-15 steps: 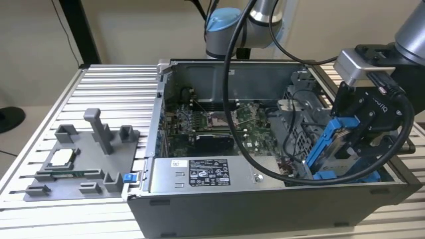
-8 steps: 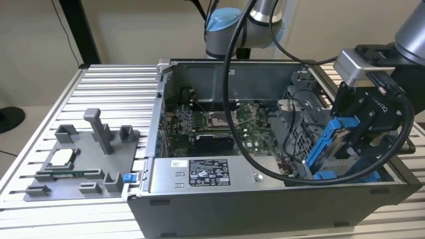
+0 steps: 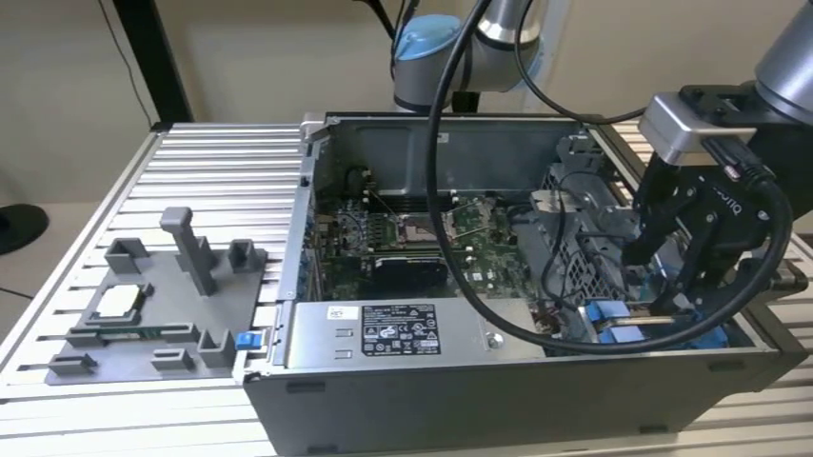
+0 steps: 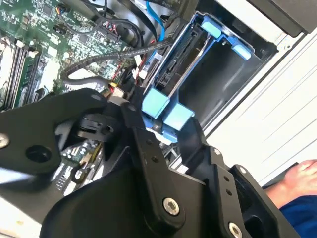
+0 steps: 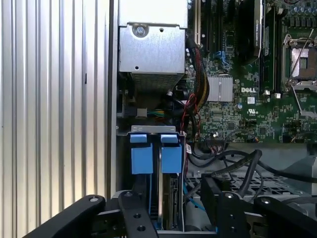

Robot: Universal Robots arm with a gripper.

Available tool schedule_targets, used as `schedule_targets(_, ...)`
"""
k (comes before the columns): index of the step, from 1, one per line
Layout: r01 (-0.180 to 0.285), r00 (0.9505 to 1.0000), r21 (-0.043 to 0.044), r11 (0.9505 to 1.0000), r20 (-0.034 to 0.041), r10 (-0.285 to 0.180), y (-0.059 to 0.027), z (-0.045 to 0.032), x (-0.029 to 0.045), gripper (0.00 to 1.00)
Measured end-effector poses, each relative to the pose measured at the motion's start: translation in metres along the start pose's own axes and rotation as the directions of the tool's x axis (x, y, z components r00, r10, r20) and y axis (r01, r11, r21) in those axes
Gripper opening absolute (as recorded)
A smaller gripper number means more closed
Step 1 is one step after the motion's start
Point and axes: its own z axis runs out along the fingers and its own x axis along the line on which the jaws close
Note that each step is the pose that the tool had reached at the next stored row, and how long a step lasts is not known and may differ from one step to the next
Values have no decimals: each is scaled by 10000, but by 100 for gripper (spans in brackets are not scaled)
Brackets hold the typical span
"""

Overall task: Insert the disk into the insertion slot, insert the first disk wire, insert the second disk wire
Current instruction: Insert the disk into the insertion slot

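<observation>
The gripper (image 3: 661,281) and a looping black cable (image 3: 534,335) cover most of the disk (image 3: 607,312) at the exterior view's lower right. How deep it sits cannot be told. In the second wrist view the gripper's black body hides the disk's near end, and a person's hand (image 4: 302,174) is cut off by the frame edge — as is the arm (image 3: 790,57) in the exterior view's upper right.

I have open room over the ribbed aluminium table top (image 3: 216,171) on the exterior view's left, apart from the grey plastic fixture tray (image 3: 152,305) with its upright posts. Over the open dark grey computer case (image 3: 508,400), a thick black cable (image 3: 435,171) loops down across the middle. Red and black wires (image 5: 189,111) crowd one side of the grey metal drive bay with blue plastic rails (image 4: 218,84), and the case wall hems in the other. The black gripper (image 3: 667,286) hangs directly over it. A person's hand (image 4: 303,171) sits just outside.
</observation>
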Motion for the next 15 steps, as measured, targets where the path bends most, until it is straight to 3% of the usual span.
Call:
schedule_targets(6, -1, 10000, 0, 10000, -1, 1, 6, -74, -6, 100)
schedule_targets(13, -1, 10000, 0, 10000, -2, 1, 21, -283, -20, 100)
schedule_targets(14, -1, 10000, 0, 10000, -2, 1, 22, -308, -22, 0)
schedule_targets(15, -1, 10000, 0, 10000, -1, 1, 23, -320, -22, 0)
